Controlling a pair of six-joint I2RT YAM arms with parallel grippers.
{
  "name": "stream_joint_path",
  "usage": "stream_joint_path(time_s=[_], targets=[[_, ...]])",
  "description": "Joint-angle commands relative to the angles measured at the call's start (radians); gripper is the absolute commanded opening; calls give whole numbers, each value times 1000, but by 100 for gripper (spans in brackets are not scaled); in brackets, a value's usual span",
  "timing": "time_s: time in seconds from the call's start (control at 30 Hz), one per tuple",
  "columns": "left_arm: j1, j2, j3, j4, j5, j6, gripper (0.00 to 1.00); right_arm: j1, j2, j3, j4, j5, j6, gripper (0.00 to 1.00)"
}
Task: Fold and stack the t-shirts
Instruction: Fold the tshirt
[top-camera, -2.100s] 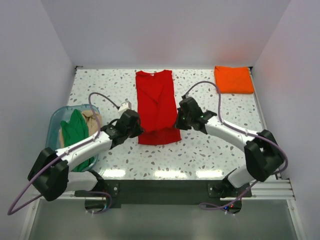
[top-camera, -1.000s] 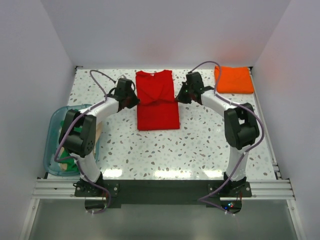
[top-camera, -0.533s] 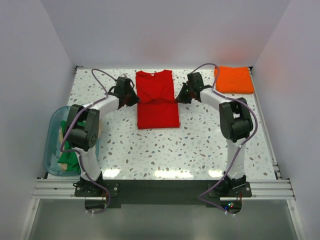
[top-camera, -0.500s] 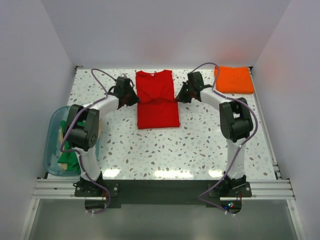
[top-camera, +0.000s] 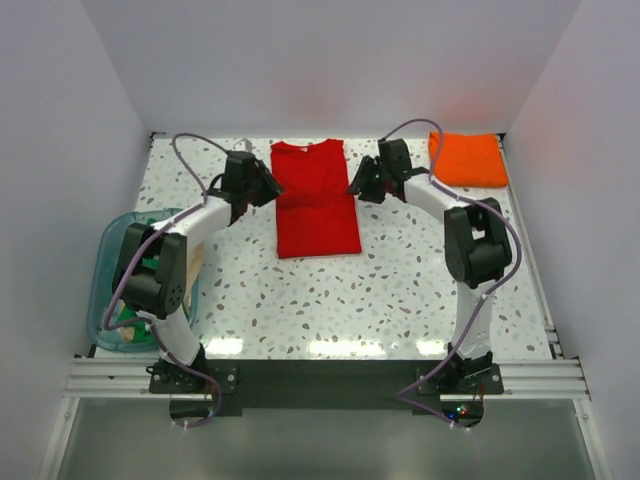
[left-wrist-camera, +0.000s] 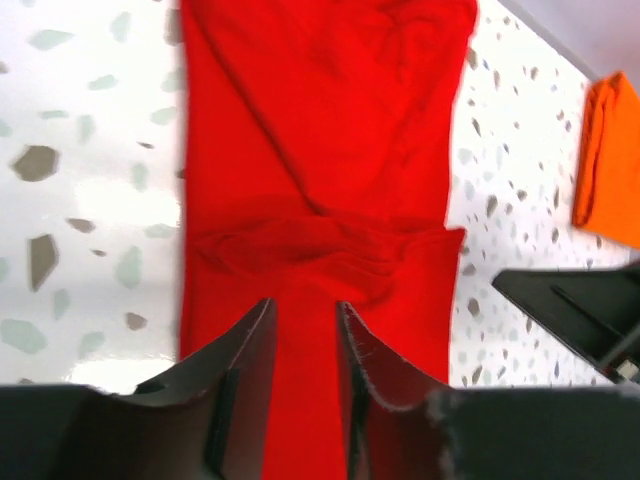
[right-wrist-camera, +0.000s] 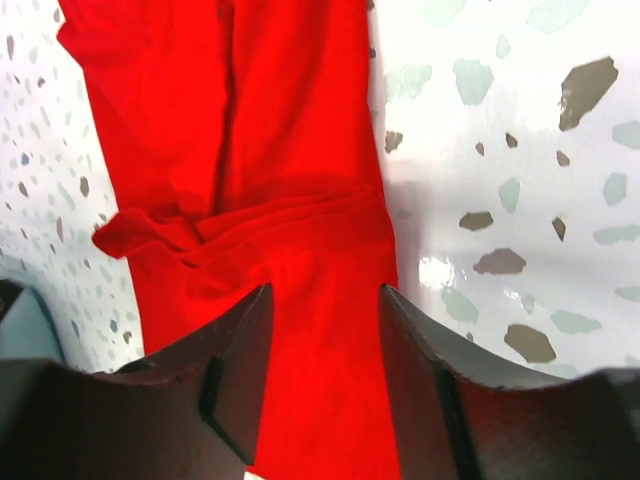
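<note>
Red t-shirt (top-camera: 316, 205): lies flat at the far middle of the table (top-camera: 400, 290), with a bunched ridge of cloth across its middle.
Orange t-shirt (top-camera: 468, 159): folded at the far right corner, well apart from the red one.
Left claw (left-wrist-camera: 303, 306): narrowly parted and empty, at the red t-shirt's left edge.
Right claw (right-wrist-camera: 325, 292): wider apart and empty, at its right edge.

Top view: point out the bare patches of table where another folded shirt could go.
Widest bare stretch: the near table, between the red t-shirt and the arm bases. Also free: the strip from tub to red t-shirt. Crowded: the red t-shirt's flanks, where left gripper and right gripper hover, and the orange t-shirt's far right corner.
</note>
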Motion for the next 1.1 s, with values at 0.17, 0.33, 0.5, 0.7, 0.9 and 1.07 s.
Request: stream_joint_path(time_s=[0.17,0.33,0.5,0.7,0.9,1.07], targets=[[-156,-20,-97,131,2,-54,3,134,-53,-3,34,40,-84,26],[-185,-4,-193,199,8,-92,0,188,41,98,-9,46,-113,19],[-194,20,-258,253,17,-117,0,201,142,219,-40,43,-107,17],[-207,31,-327,270,-6,-134,0,197,257,336,-68,77,-108,17],[-219,27,-410,277,-23,-144,0,184,324,383,19,-7,-102,22],[-219,10,-469,285,-29,-143,0,178,294,365,53,-7,-119,33]])
